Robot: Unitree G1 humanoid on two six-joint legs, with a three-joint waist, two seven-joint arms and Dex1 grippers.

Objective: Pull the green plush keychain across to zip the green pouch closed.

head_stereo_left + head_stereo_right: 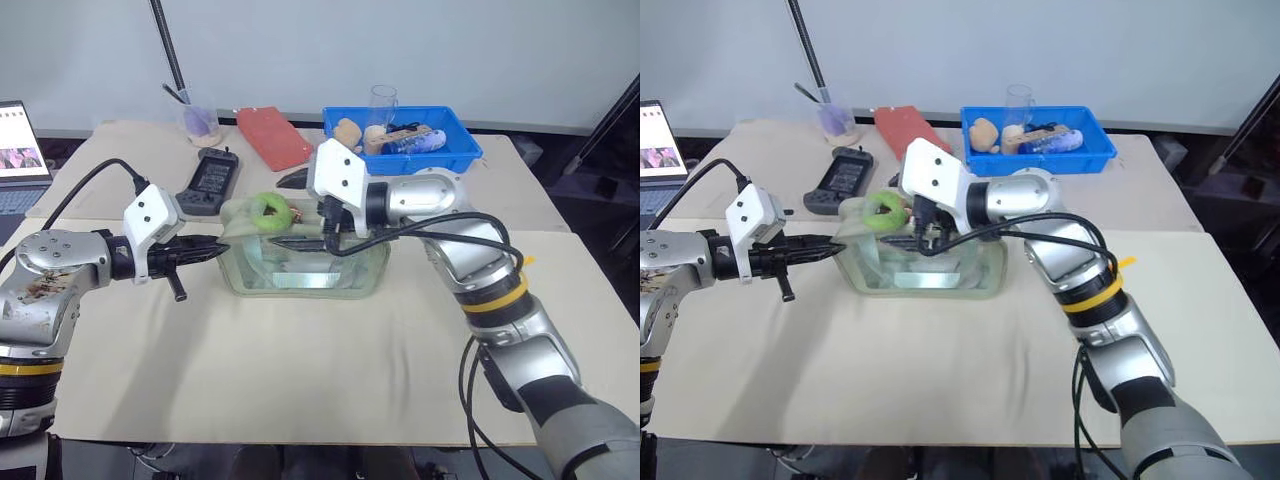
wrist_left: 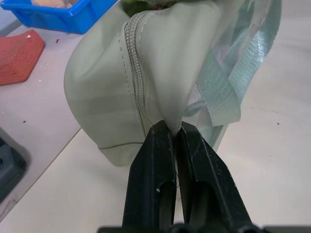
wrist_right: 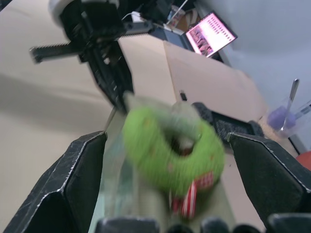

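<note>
head view: green pouch [image 1: 300, 262] sits mid-desk [image 1: 300, 370], green plush keychain [image 1: 269, 209] on top at its left end. Left gripper [image 1: 214, 247] at the pouch's left end. Right gripper [image 1: 300, 235] over the pouch top, just right of the keychain. Behind: red case [image 1: 273, 137], blue tray [image 1: 420, 150], black remote [image 1: 212, 178], laptop [image 1: 20, 150] at far left.
left wrist view: fingers [image 2: 153, 165] pinched tight on the pouch's end fabric beside the zipper [image 2: 136, 73].
right wrist view: fingers [image 3: 82, 179] spread wide, keychain between them, not gripped; left gripper beyond it.
</note>
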